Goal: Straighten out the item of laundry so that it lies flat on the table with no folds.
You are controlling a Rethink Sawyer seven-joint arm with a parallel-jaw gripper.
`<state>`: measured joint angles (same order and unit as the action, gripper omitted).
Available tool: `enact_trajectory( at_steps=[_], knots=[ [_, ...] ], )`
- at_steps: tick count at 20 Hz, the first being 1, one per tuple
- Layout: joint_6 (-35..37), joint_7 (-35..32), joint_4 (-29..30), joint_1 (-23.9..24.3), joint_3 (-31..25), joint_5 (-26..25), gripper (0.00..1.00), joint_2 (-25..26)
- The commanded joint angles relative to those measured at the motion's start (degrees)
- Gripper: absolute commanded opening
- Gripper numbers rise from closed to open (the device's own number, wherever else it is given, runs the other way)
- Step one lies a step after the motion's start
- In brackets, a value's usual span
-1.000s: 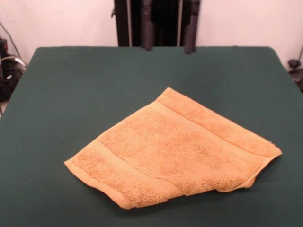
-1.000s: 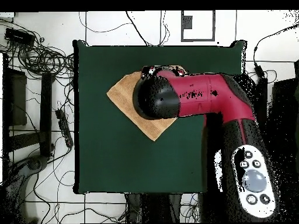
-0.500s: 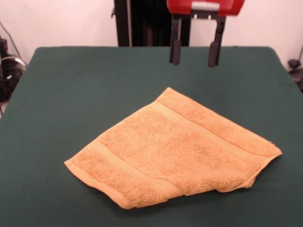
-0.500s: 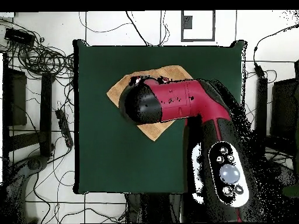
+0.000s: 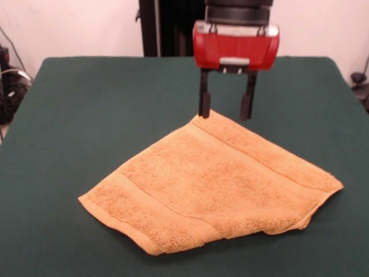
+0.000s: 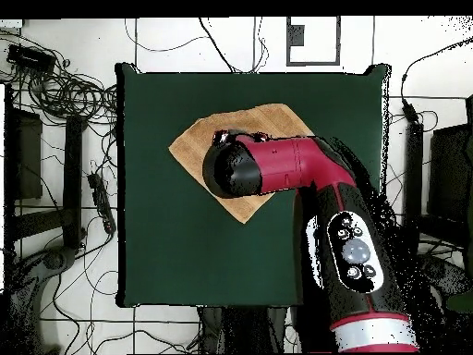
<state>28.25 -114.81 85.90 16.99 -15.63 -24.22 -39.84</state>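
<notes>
The item of laundry is an orange-tan terry towel lying on the dark green table with its corners pointing outward like a diamond. Its near right corner is folded under into a doubled edge. A woven band runs near the left edge and another near the far right edge. My gripper is open, hanging well above the towel's middle, its fingertips clear of the cloth. From overhead the towel shows only in part, because the red arm covers its middle and the gripper.
Cables and dark equipment sit beyond the table's left edge in the front view. Black uprights rise behind the table's far edge. Overhead, cables lie on the floor to the left of the table.
The gripper has come down and slightly left, from high above the towel to lower over its middle, still well clear of the cloth. The towel has not moved.
</notes>
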Motion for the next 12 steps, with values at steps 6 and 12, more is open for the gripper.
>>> enact_trajectory(
  at_steps=[6, 12],
  knots=[
    [-5.10, -8.24, 5.51, -0.35, -0.34, 3.53, 1.00, 8.19],
    [-5.11, -7.71, 6.26, -0.40, -0.49, 4.50, 1.00, 8.80]
  ],
)
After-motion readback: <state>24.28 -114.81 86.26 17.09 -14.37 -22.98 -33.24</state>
